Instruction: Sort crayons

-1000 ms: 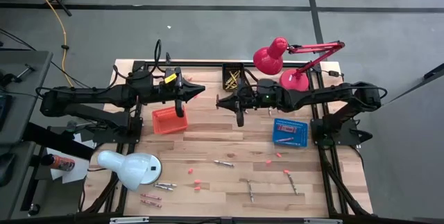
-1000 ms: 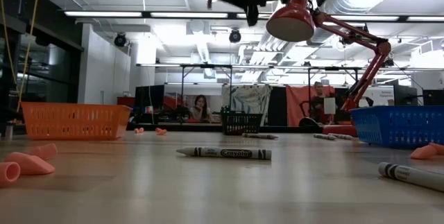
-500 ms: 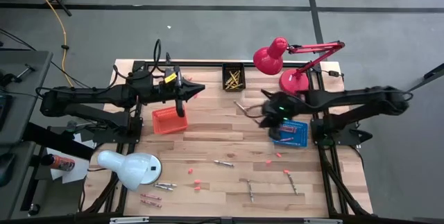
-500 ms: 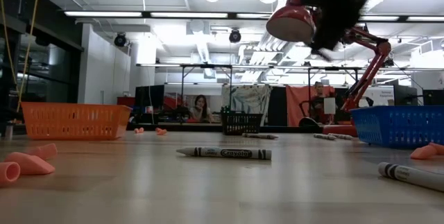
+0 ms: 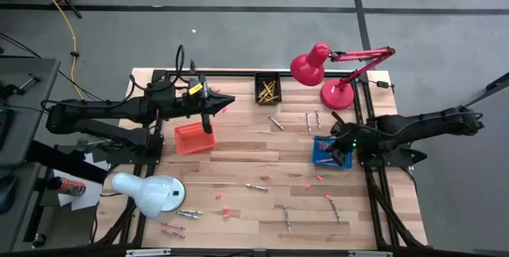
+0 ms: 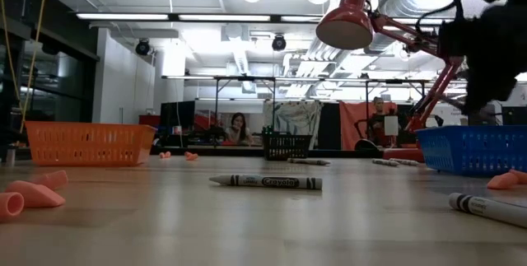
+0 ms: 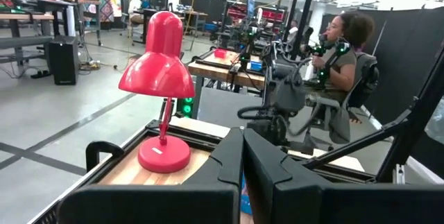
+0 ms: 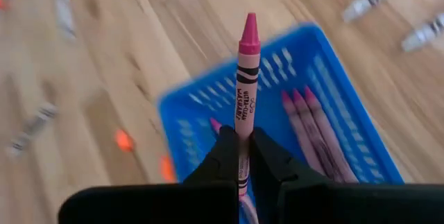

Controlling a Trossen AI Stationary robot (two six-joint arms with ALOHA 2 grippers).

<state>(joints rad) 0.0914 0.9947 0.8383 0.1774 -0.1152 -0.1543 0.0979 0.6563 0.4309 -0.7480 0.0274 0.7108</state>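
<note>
Lowering the right gripper [image 8: 239,156], clamped on a pink crayon [image 8: 244,85], closer over the blue basket [image 8: 347,123] before letting go should keep it from bouncing out.

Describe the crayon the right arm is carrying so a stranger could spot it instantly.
Find the blue basket on the table's right side. Above it, the right gripper is shut on the pink crayon, held with its tip away from the gripper. Other pink crayons lie flat inside the basket.
</note>
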